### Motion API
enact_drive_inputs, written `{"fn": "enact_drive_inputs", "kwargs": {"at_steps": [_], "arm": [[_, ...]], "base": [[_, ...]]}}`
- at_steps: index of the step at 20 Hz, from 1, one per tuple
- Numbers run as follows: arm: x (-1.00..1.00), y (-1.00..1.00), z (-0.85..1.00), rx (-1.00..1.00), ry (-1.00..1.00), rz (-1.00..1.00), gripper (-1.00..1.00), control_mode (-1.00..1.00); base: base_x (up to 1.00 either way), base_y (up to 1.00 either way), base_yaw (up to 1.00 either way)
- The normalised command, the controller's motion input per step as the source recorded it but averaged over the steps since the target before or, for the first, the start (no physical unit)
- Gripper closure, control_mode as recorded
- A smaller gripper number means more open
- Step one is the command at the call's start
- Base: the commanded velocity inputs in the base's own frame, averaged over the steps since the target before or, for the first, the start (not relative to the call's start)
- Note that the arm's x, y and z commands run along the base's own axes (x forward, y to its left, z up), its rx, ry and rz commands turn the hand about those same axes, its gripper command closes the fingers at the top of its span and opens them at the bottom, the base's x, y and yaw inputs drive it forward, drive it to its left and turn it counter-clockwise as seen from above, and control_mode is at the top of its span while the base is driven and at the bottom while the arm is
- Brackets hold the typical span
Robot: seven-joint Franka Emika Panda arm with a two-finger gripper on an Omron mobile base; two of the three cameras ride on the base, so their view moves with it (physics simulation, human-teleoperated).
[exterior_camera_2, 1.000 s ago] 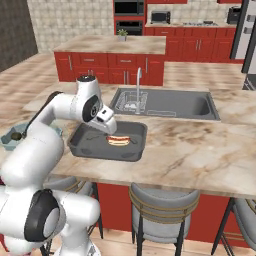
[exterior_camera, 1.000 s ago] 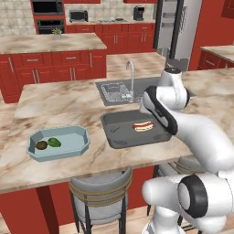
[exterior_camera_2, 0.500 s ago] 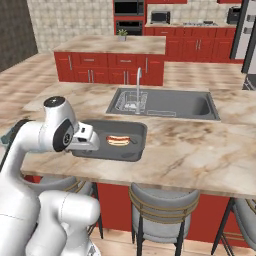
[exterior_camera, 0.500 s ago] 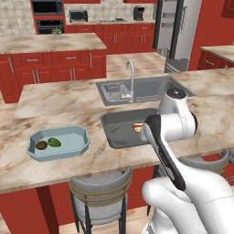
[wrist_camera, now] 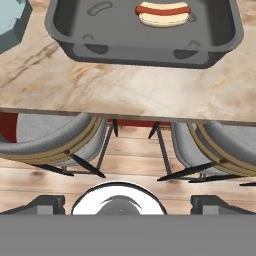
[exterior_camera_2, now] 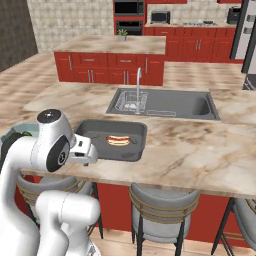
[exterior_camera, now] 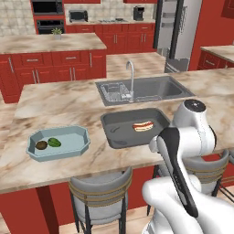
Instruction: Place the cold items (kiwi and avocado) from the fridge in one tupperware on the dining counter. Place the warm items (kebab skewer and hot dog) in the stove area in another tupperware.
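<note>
Marble-veined beige counter [exterior_camera: 91, 155] runs across the red-cabinet kitchen, its top smooth and glossy with brown streaks. At the left of the left base view sits a pale blue eight-sided tub [exterior_camera: 59, 142] with low sloped walls; inside lie a brown, fuzzy round kiwi [exterior_camera: 41, 145] and, just beside it, a dark green, leaf-shaped avocado [exterior_camera: 54, 142]. To the right of the tub, apart from it, rests a dark grey rectangular tray [exterior_camera: 132, 128] with rounded corners and a matte finish. A hot dog [exterior_camera: 142, 125] lies in the tray toward its right side, a red sausage in a pale bun; a kebab skewer cannot be made out. Behind the tray a steel sink [exterior_camera: 146, 89] is sunk into the counter, with a wire rack in its left half and a curved tap [exterior_camera: 131, 77]. Under the counter edge stand round grey stools [exterior_camera: 98, 194] bound with tan bands on thin dark legs. In the hand view the gripper [wrist_camera: 128, 202] looks across the counter edge at the tray, its two dark tips spread wide apart with nothing between them.
</note>
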Motion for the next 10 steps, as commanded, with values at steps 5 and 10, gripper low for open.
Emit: {"fn": "enact_drive_inputs", "kwargs": {"at_steps": [5, 10], "arm": [[0.00, 0.00, 0.00, 0.00, 0.00, 0.00, -1.00, -1.00], [0.00, 0.00, -0.03, 0.01, 0.07, 0.00, -1.00, -1.00]], "base": [[0.00, 0.00, 0.00], [0.00, 0.00, 0.00]]}}
